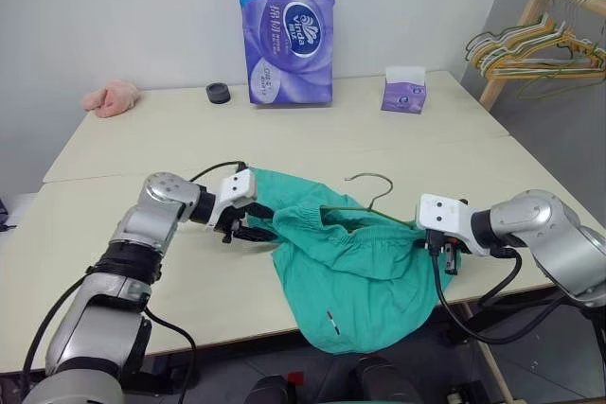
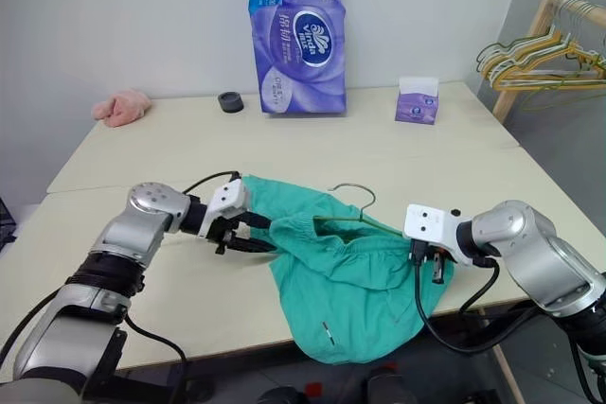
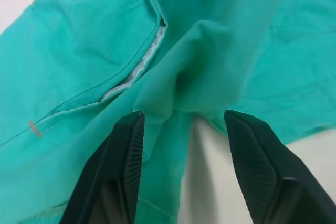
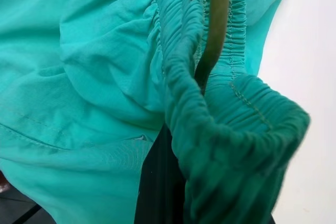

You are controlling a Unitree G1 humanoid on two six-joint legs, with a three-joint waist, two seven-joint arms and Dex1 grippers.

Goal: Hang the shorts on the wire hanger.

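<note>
The shorts (image 1: 355, 276) are lying at the near edge of the table (image 1: 142, 272), their lower part drooping over it, with the right gripper (image 1: 445, 254) pinching its fingers together on the gathered waistband at their right end. At their left end the left gripper (image 1: 254, 231) is holding its fingers (image 3: 123, 166) apart, a fold of teal cloth lying between them. Just behind the waistband the wire hanger (image 1: 371, 198) is sitting partly inside the shorts, its hook pointing toward the far wall.
</note>
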